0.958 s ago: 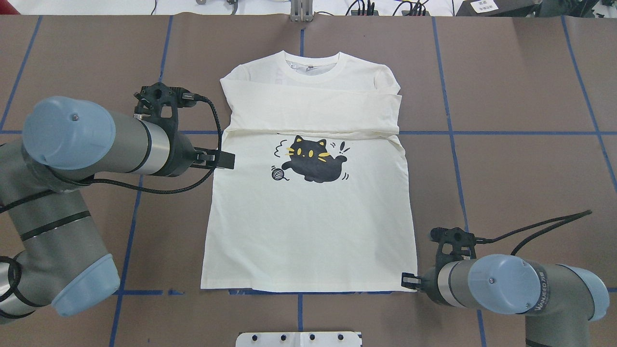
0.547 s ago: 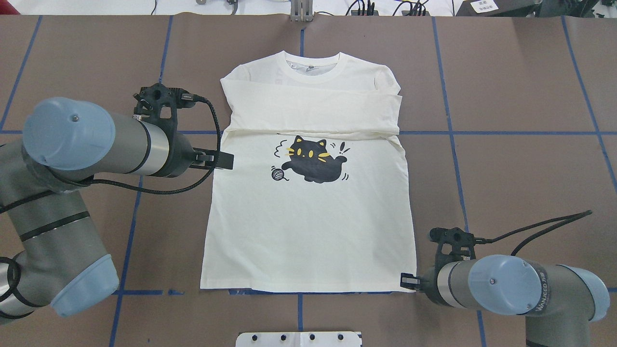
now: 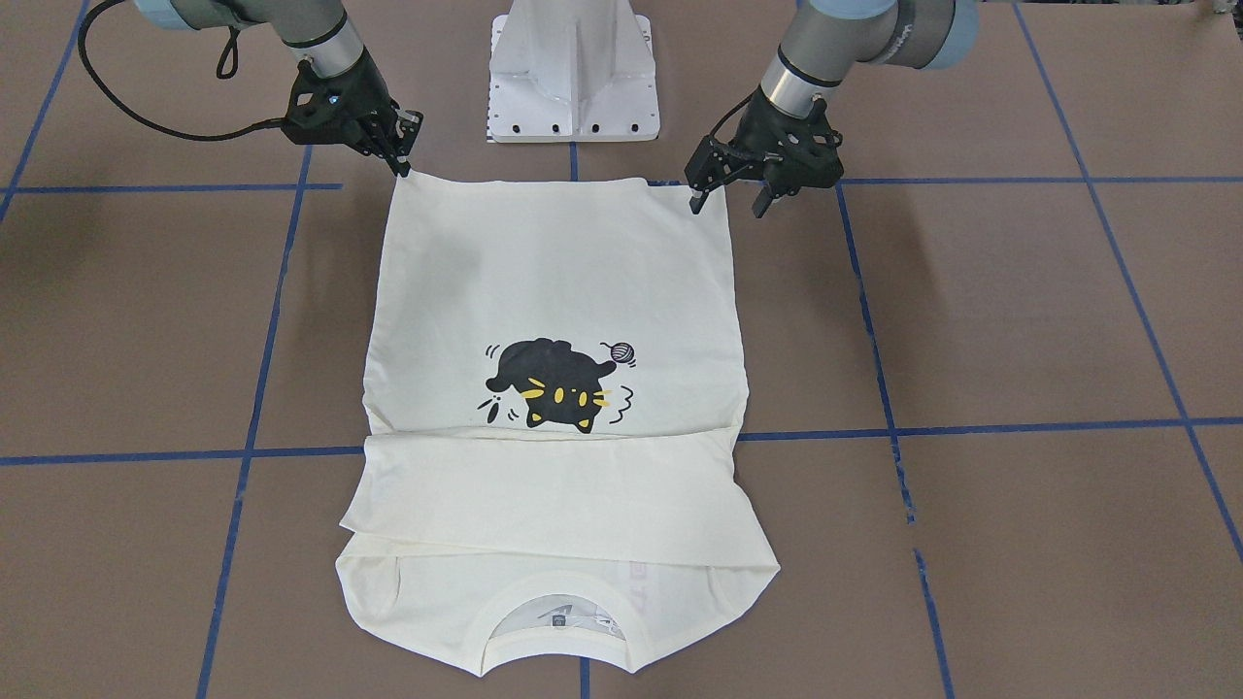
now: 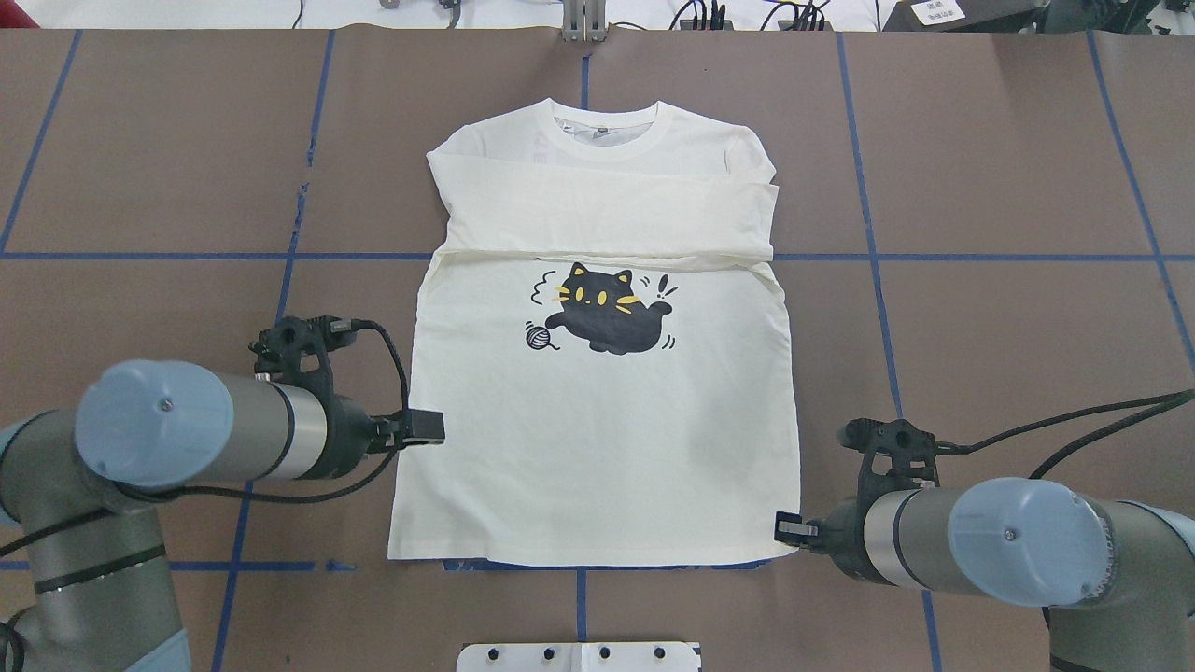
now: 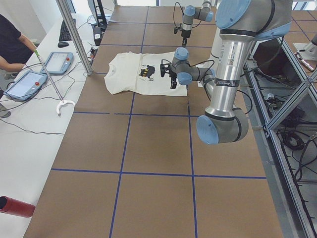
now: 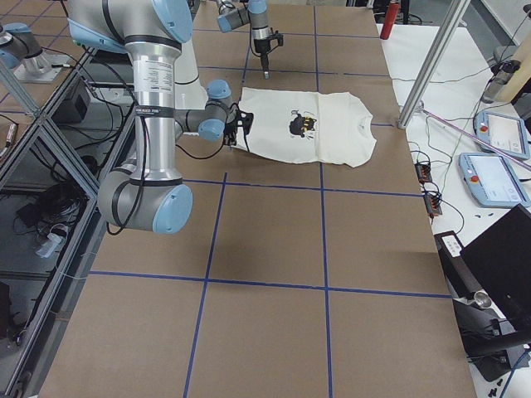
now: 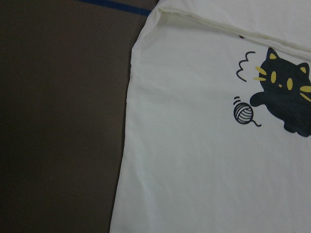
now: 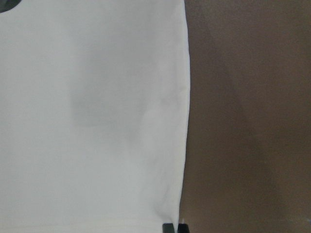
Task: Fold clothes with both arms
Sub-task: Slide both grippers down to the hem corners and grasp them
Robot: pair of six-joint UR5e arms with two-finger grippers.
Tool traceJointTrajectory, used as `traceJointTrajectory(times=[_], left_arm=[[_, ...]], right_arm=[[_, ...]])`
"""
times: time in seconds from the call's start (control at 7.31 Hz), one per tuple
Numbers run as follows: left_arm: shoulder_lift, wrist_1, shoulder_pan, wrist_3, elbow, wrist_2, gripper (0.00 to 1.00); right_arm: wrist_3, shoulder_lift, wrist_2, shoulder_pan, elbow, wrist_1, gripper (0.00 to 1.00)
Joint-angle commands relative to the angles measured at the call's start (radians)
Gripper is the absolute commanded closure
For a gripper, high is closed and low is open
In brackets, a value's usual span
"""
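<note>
The cream-white T-shirt lies flat on the brown table, cat print facing up, with its body folded over itself across the chest. My left gripper is open and hovers over the shirt's left side edge near the hem; its wrist view shows only the shirt and bare table. My right gripper sits at the shirt's right hem corner. Its fingertips are closed together at the cloth's edge.
The white mounting base stands just behind the hem. Blue tape lines cross the brown table cover. A person's arm and teach pendants are at a side bench, away from the arms.
My left arm has pulled back along the shirt's left edge, from beside the cat print to near the hem. The right gripper rose slightly at the hem corner.
</note>
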Motion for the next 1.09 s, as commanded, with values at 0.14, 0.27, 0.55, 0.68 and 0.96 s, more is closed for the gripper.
traceJointTrajectory(times=[0.14, 0.27, 0.55, 0.68, 0.96], left_arm=[[-0.005, 0.149, 0.145, -0.104, 0.004, 0.090, 0.15], [-0.005, 0.164, 0.152, -0.104, 0.007, 0.091, 0.18], [0.000, 0.166, 0.163, -0.103, 0.018, 0.091, 0.26], [-0.003, 0.166, 0.163, -0.104, 0.023, 0.091, 0.30], [-0.006, 0.168, 0.165, -0.104, 0.037, 0.091, 0.37]], right_arm=[[0.000, 0.004, 0.006, 0.012, 0.018, 0.005, 1.00], [0.000, 0.005, 0.007, 0.012, 0.016, 0.006, 1.00], [0.000, 0.005, 0.007, 0.016, 0.016, 0.008, 1.00], [0.000, 0.005, 0.009, 0.016, 0.016, 0.008, 1.00], [0.000, 0.007, 0.027, 0.030, 0.018, 0.008, 1.00]])
